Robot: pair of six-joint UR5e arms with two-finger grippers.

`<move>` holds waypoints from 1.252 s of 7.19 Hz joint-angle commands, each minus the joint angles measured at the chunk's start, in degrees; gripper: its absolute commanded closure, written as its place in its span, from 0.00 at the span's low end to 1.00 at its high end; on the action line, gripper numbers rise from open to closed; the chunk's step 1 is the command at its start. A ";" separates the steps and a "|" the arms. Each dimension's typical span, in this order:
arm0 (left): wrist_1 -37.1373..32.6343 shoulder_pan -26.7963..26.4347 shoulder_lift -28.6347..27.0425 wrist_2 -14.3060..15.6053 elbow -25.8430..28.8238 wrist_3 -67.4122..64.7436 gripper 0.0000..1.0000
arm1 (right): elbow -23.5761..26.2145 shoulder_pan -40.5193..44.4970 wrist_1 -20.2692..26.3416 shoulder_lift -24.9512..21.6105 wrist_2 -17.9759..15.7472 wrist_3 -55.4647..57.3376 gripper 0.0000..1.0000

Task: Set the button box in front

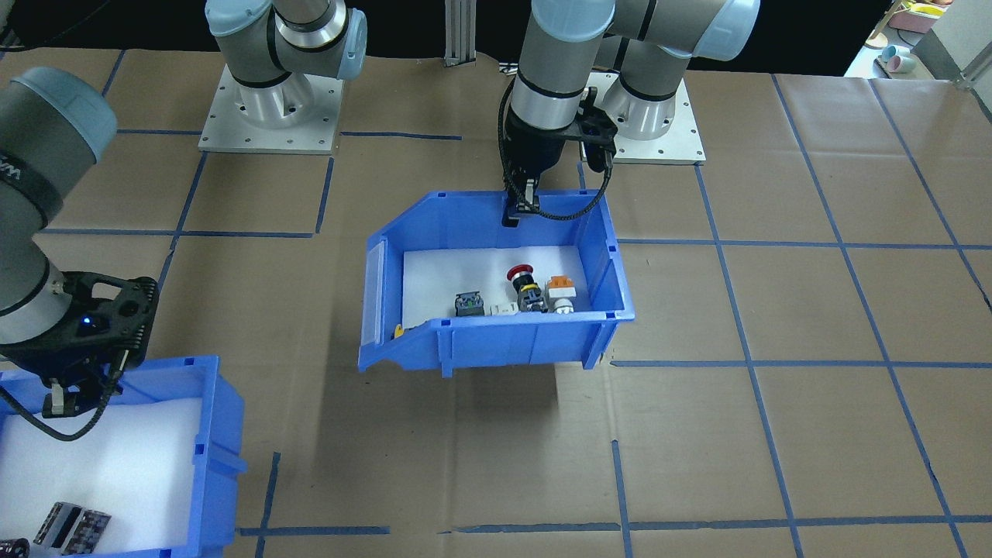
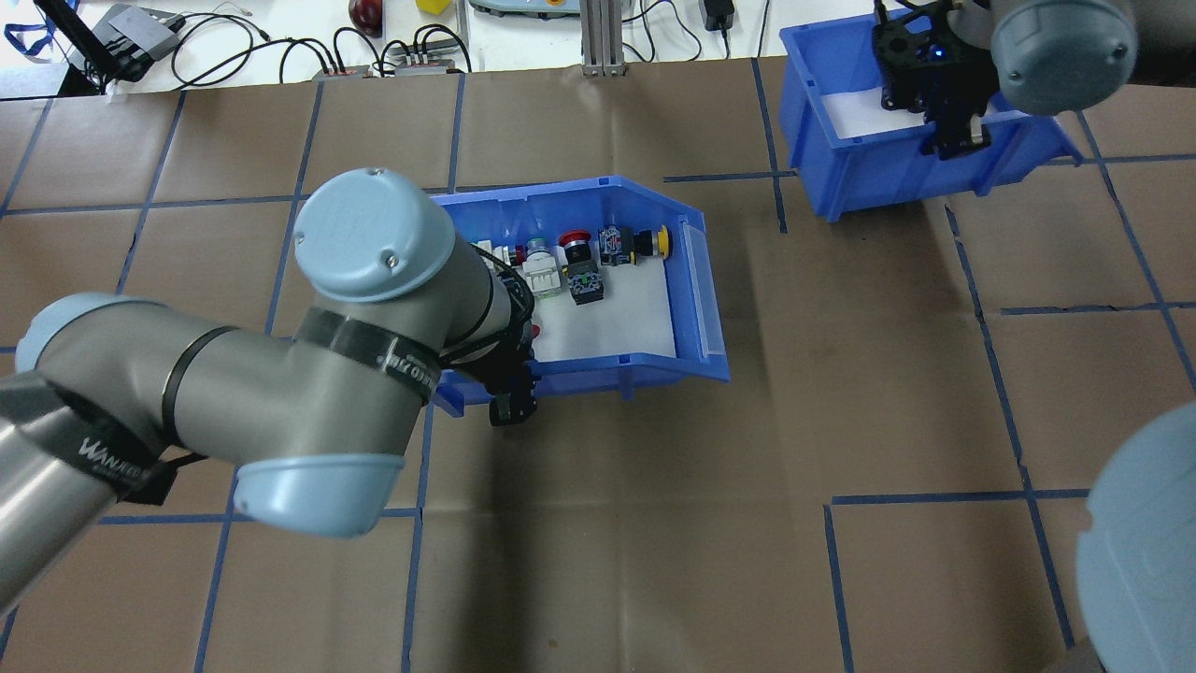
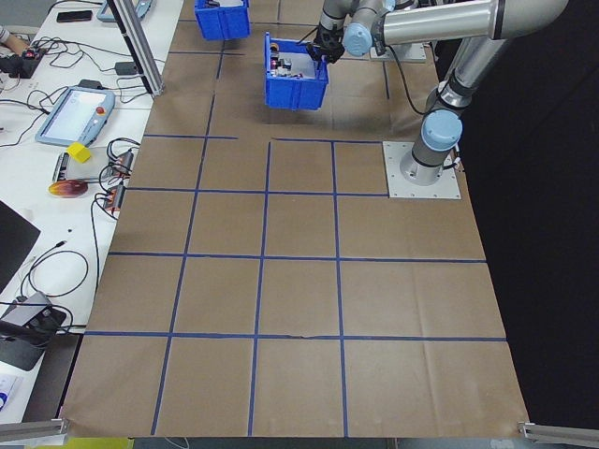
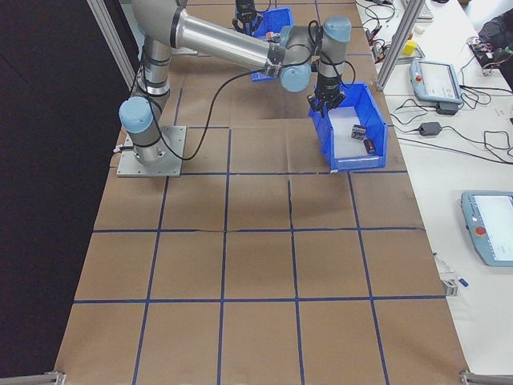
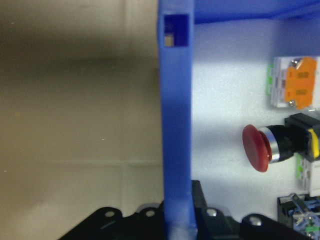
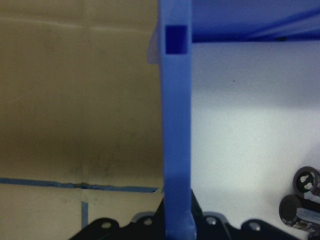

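The button box [image 1: 496, 341] is a blue bin with a white liner, mid-table, with its shadow cast on the paper below it. Inside lie a red mushroom button [image 1: 519, 273], an orange switch [image 1: 559, 285] and other small switches. My left gripper [image 1: 518, 211] is shut on the box's wall nearest the robot. In the left wrist view that blue wall [image 5: 175, 125] runs between the fingers, with the red button [image 5: 257, 148] to its right. My right gripper [image 1: 70, 397] is shut on the wall [image 6: 176, 125] of a second blue bin [image 1: 221, 434].
The second bin holds dark capacitors [image 6: 302, 197] on white foam, to the right of the button box from the robot's side. Brown paper with a blue tape grid [image 1: 744, 341] covers the table. Cables and devices [image 2: 374, 56] lie beyond the far edge.
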 commanded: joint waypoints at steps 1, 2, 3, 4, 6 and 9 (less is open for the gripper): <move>0.65 -0.07 -13.12 -0.26 12.01 0.38 0.99 | 8.50 -5.13 -0.11 -7.26 0.57 -3.70 0.90; 0.65 -0.07 -17.87 -0.26 16.24 0.46 0.99 | 12.19 -7.85 -0.19 -10.00 3.01 -4.15 0.90; 0.74 -0.07 -22.01 -0.17 19.76 0.46 0.99 | 14.84 -9.62 -0.19 -11.94 3.99 -4.15 0.90; 0.74 -0.24 -24.40 -0.17 21.80 0.46 0.98 | 16.69 -9.63 -0.19 -13.52 3.91 -4.15 0.90; 0.74 -0.42 -25.04 -0.26 20.94 3.77 0.94 | 21.70 -9.37 -0.98 -17.39 4.00 -3.37 0.90; 0.74 -0.42 -26.70 -0.26 22.43 4.77 0.90 | 25.59 -9.28 -1.07 -19.87 3.82 -1.36 0.89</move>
